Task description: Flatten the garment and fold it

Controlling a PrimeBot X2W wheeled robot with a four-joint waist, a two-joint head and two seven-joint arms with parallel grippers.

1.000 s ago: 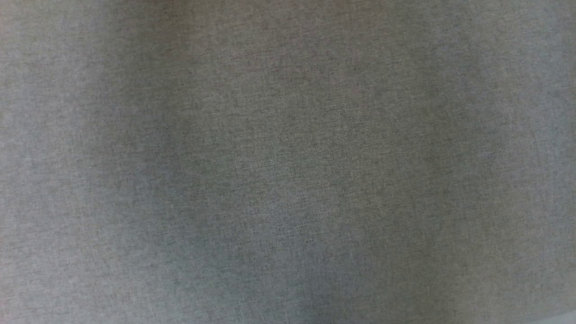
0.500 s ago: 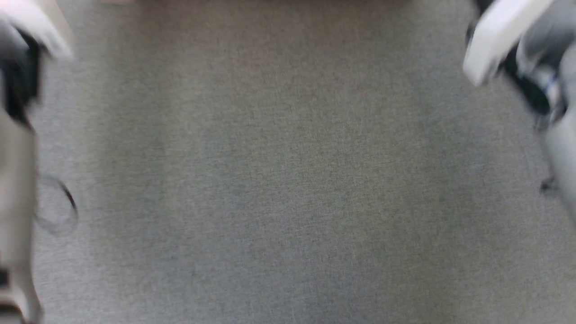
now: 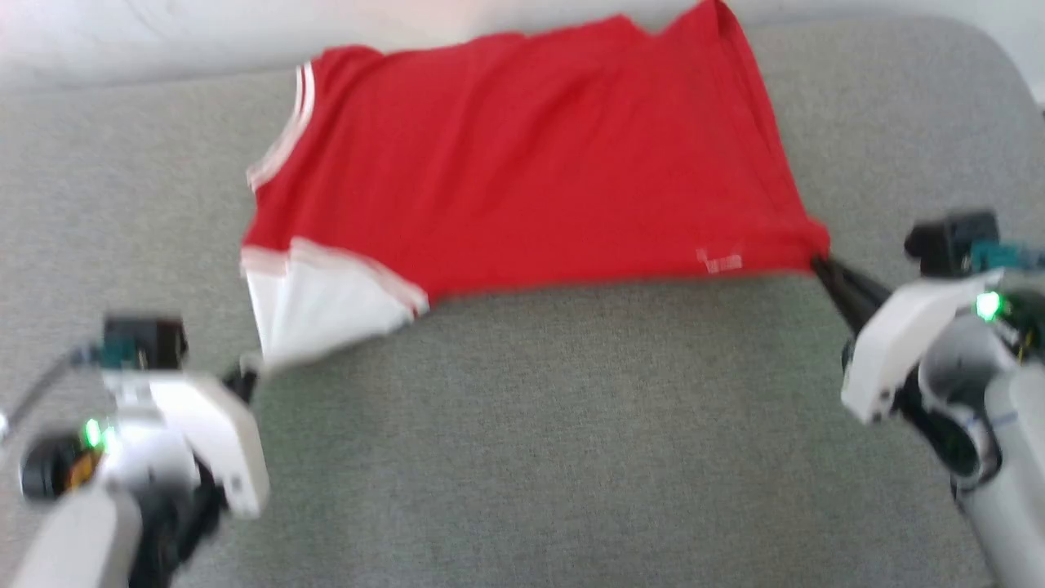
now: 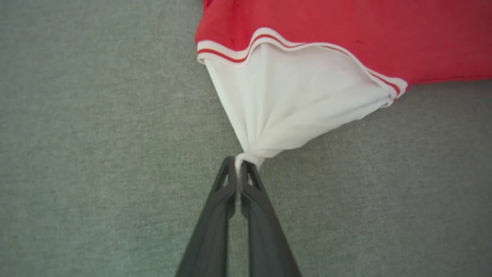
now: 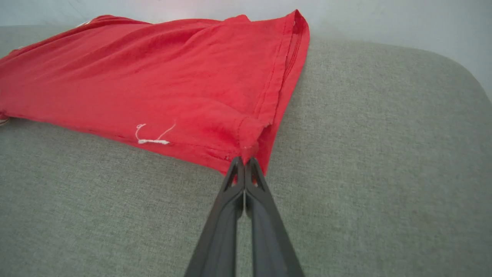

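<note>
The garment [image 3: 531,155], a red jersey with a white sleeve [image 3: 314,306] and striped trim, lies spread across the far part of the grey surface, plain red side up. My left gripper [image 3: 245,377] sits at the lower left, shut on the tip of the white sleeve [image 4: 292,100], which bunches into its jaws in the left wrist view [image 4: 239,163]. My right gripper [image 3: 820,263] is at the right, shut on the red hem corner [image 5: 250,134]; its fingertips meet there in the right wrist view [image 5: 244,161]. Any number or lettering is hidden.
A grey woven cushion surface [image 3: 571,425] spreads under everything, with open room in front of the jersey. A pale wall [image 3: 163,33] runs behind its far edge. The cushion's rounded corner [image 5: 453,65] is at the far right.
The head camera has swung up from bare grey fabric, so the jersey and both grippers have come into view. No move of the things themselves can be told.
</note>
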